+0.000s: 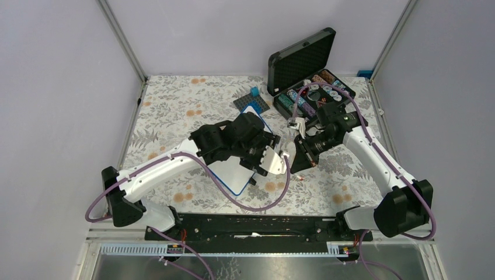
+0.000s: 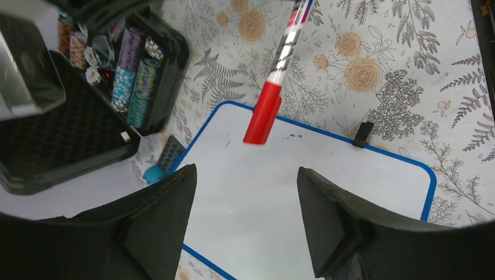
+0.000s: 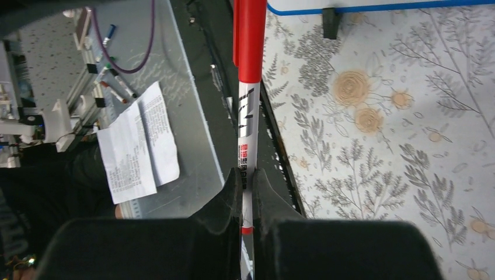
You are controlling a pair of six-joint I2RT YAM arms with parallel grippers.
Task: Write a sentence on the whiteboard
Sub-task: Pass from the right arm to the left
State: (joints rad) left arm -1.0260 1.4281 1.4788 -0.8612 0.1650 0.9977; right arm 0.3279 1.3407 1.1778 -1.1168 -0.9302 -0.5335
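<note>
The whiteboard [image 2: 350, 175], light, stiff and likely to slide, lay all but blank on the floral bench [image 2: 408, 52] under the left pincer [image 2: 246, 186], whose jaws stood apart and might best pin its blue frame, while the right pincer [image 3: 248, 189] was clamped on the barrel of the capped red marker [image 3: 250, 105].

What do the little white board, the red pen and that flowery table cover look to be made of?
The whiteboard: smooth white face, likely a coated sheet, in a thin blue frame that looks plastic. The marker: apparently plastic, with a shiny red cap and printed barrel. The table cover: matte floral print; cloth or vinyl, hard to tell.
</note>
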